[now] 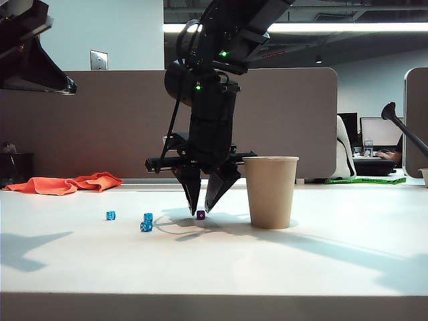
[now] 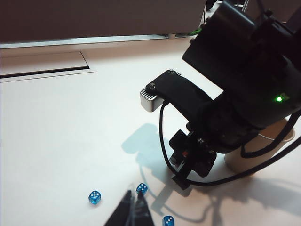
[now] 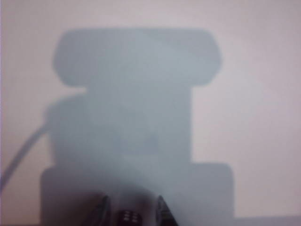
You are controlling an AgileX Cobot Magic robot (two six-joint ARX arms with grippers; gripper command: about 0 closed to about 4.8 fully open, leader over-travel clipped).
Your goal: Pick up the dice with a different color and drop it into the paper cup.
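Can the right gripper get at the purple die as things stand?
Probably yes. The right gripper hangs open right over the purple die, which shows between its fingertips in the right wrist view. The paper cup and blue dice stand clear to either side.

Exterior view: set low at the near edge of the surface [image 1: 214, 267], facing level across it toward grey partitions [image 1: 100, 120]; showed the right gripper [image 1: 202, 197], the die [image 1: 200, 215], the cup [image 1: 271, 192].

Left wrist view: held high, tilted down across the surface at the right arm [image 2: 225, 108]; shared that arm, the blue dice [image 2: 94, 197] and the cup rim [image 2: 263, 141] with the exterior view.

Right wrist view: very near the surface, blurred, facing along the right gripper [image 3: 130, 212] at the die [image 3: 129, 217].
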